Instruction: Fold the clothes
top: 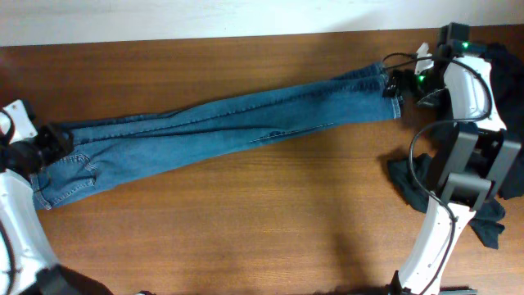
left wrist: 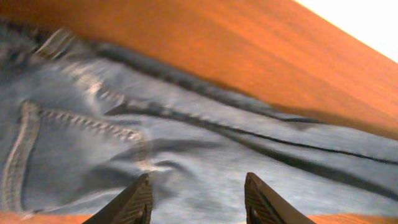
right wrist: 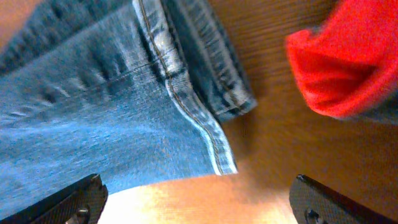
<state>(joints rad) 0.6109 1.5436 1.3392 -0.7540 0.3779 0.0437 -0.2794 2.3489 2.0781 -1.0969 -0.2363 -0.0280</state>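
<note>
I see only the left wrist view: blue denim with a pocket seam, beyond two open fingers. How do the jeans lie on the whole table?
Observer: The jeans lie stretched long across the table, waist at the robot's left side, hems at its right.
Operator: Does the right gripper hold the hems?
Observer: No. The right gripper is wide open; the hems lie free before it.
Operator: Anything else near there?
Observer: A red cloth lies beside the hems, apart from them.
</note>
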